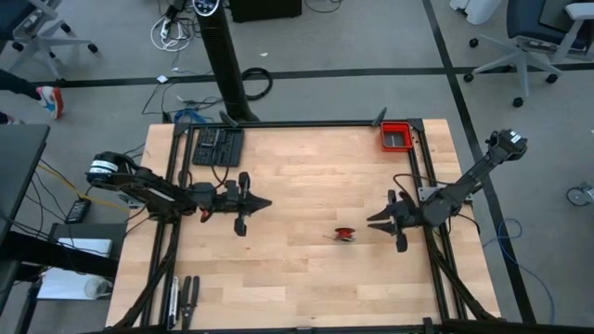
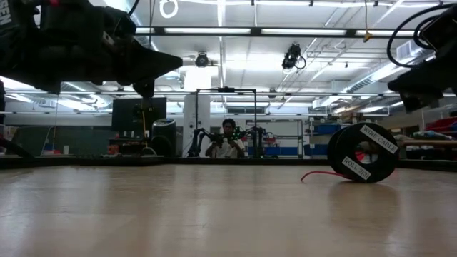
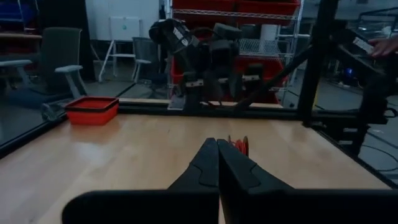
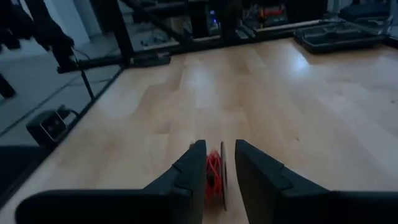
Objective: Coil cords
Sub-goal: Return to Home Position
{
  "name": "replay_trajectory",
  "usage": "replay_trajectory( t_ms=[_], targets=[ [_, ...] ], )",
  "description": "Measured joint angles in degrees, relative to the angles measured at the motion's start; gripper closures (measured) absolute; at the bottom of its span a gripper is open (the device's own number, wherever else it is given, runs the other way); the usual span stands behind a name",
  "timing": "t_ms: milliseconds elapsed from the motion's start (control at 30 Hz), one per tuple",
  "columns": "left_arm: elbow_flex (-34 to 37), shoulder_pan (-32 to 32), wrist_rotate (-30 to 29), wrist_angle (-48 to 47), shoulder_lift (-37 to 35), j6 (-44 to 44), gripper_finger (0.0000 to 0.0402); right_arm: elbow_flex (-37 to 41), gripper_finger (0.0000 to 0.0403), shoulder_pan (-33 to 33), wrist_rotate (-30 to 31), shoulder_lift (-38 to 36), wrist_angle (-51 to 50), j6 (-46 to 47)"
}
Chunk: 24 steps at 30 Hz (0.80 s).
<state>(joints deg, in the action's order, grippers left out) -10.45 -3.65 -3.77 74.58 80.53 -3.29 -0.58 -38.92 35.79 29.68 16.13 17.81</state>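
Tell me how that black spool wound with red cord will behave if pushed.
The spool stands on its rim like a wheel, so a push would likely send it rolling. Its loose red cord tail lies limp on the table, so it is probably floppy and may drag or unwind.

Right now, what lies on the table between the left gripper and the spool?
Between the left gripper and the spool, the high view shows bare table, apart from a short loose cord end by the spool.

Grey floor (image 1: 353, 37), office chairs (image 1: 543, 19); bright ceiling strip lights (image 2: 321, 31)
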Motion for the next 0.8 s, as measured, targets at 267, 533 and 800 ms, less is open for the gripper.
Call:
replay_trajectory(
  t_ms=[267,533,800],
  targets=[
    [9.94,2.38,0.16,0.16,-0.47,0.00,0.0401,0.04,0.0318,0.00,0.01,-7.41,-1.06,0.00],
    [10.05,2.59,-0.11,-20.02,-4.75,-0.04,0.0401,0.09,0.0318,0.09,0.01,-13.92,-12.08,-0.09],
    [10.05,2.59,-0.28,-30.68,-14.72,-0.02,0.0401,0.11,0.0318,1.57,0.08,-17.11,-12.03,-0.33]
  ],
)
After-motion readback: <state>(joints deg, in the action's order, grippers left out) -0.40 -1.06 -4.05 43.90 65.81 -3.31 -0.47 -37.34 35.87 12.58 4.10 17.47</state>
